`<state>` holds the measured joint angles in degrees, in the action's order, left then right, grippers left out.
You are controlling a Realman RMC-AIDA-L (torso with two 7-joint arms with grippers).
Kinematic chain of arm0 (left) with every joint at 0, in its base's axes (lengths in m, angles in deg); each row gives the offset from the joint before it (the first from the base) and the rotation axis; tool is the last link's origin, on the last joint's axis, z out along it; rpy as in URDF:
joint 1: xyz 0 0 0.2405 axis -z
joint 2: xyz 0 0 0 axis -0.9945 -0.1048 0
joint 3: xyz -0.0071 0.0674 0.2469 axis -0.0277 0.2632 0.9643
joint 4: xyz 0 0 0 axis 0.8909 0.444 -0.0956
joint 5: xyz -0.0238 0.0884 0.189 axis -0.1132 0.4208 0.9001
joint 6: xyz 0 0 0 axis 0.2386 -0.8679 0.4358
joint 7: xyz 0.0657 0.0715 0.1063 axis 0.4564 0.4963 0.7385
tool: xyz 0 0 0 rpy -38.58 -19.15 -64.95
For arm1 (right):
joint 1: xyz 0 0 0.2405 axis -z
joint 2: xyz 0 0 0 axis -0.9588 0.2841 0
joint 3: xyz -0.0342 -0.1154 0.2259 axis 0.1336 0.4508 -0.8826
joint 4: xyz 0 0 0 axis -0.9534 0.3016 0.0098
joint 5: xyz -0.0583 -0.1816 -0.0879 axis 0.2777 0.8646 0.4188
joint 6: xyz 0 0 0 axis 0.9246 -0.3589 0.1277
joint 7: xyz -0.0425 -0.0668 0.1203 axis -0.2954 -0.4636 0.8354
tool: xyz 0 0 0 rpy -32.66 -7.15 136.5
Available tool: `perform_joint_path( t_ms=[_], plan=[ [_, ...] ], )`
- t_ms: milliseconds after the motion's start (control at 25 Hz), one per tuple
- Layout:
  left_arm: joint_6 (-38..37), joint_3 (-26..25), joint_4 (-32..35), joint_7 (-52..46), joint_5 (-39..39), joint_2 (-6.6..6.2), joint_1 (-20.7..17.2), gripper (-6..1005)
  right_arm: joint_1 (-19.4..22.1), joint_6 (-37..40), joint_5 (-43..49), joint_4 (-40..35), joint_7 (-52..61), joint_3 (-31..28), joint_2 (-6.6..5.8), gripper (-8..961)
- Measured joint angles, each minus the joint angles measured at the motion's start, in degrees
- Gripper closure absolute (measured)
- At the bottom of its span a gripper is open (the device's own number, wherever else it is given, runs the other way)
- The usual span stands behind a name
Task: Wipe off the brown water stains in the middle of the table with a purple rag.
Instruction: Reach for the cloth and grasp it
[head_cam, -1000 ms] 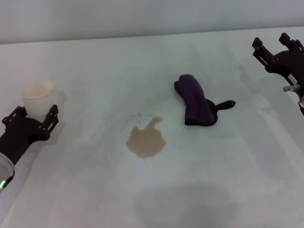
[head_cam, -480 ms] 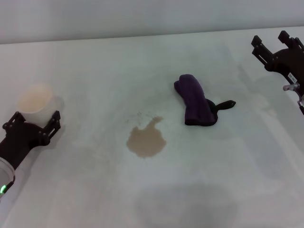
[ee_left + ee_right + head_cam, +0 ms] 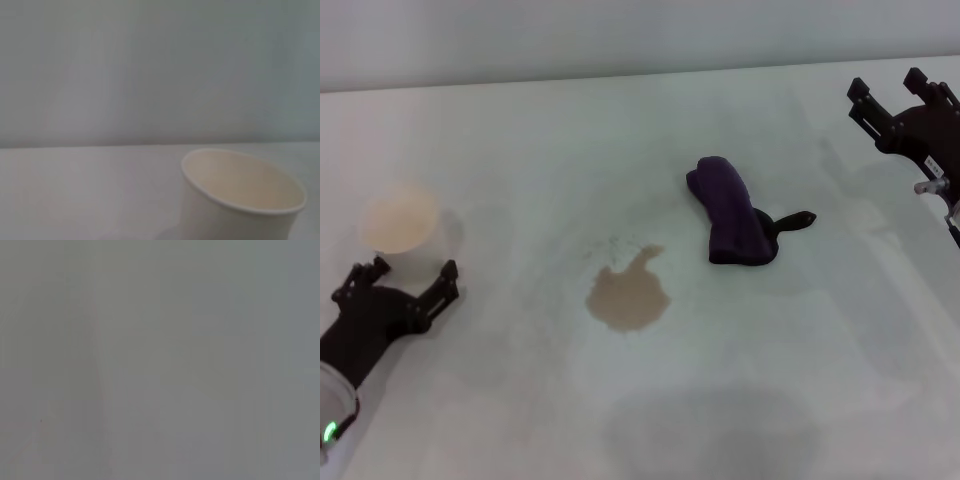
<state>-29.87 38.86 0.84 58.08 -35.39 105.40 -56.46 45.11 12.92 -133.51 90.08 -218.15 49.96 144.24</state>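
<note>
The brown water stains (image 3: 628, 296) lie as a tan puddle with a small tail in the middle of the white table (image 3: 570, 140). The purple rag (image 3: 730, 212) lies bunched to the right of the puddle, its thin dark loop (image 3: 792, 221) pointing right. My left gripper (image 3: 398, 282) is open and empty at the left edge, just in front of a white paper cup (image 3: 402, 232). My right gripper (image 3: 898, 100) is open and empty at the far right, up and away from the rag. The right wrist view shows only a plain grey surface.
The white paper cup, empty, stands upright on the table's left side and also shows in the left wrist view (image 3: 242, 197). A grey wall runs behind the table's far edge (image 3: 620, 75).
My left gripper has drawn back toward me, away from the cup, which now stands free. The right gripper has barely moved. The rag and the puddle are unchanged.
</note>
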Motion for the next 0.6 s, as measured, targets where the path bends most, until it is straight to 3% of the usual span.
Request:
perform_joint_path(
  t_ms=[200,440,600],
  plan=[
    [-8.9,0.0,-1.3,-0.2,0.2,-0.04,-4.0,105,-0.1,0.0,0.0,0.1,1.8,0.0,0.00,124],
    [-13.7,0.0,-1.5,-0.5,0.1,-0.09,-8.1,104,-0.9,0.0,0.0,0.0,2.9,0.0,0.00,125],
    [-17.3,-0.2,-1.9,-0.6,-1.5,-0.05,-10.3,104,-1.4,2.1,5.1,-2.3,14.1,1.3,-0.28,125]
  ],
)
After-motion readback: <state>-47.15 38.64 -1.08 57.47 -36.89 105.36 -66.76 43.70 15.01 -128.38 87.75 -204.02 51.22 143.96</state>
